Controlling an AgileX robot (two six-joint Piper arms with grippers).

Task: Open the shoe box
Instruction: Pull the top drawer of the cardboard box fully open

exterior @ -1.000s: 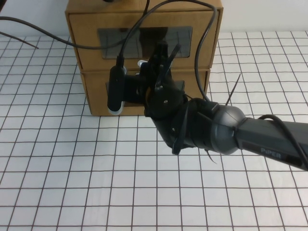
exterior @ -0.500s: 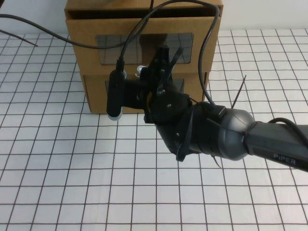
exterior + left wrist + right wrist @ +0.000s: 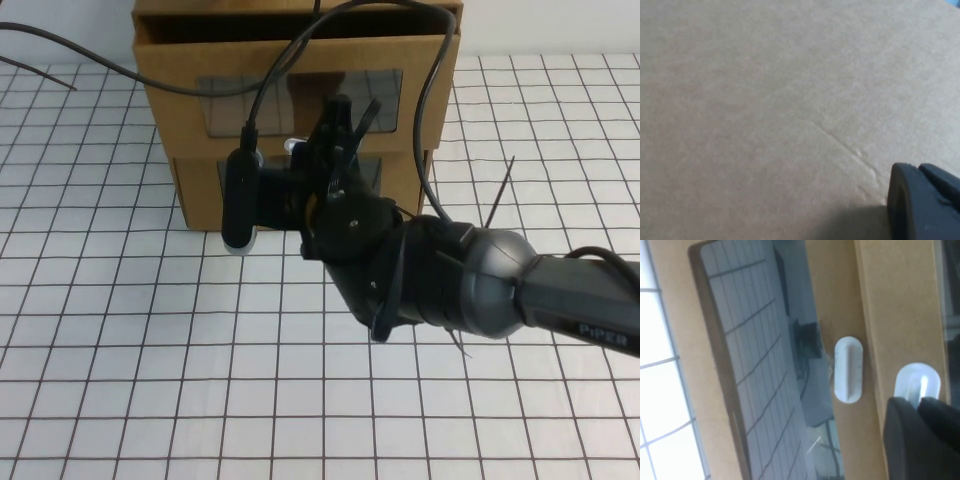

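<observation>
Sliding toward 6 o'clock since a second back, the upper drawer (image 3: 170, 70) of the shoe box (image 3: 195, 195) now shows a dark gap behind its front. My gridded bench (image 3: 120, 350) carries the box at 12 o'clock in the high view. From 4 o'clock the right arm (image 3: 470, 285) reaches to the box front, with the right tool (image 3: 920, 407) pinching that drawer's small white handle (image 3: 916, 380). The left tool (image 3: 920, 200) sits close against plain cardboard, and I cannot tell its state.
</observation>
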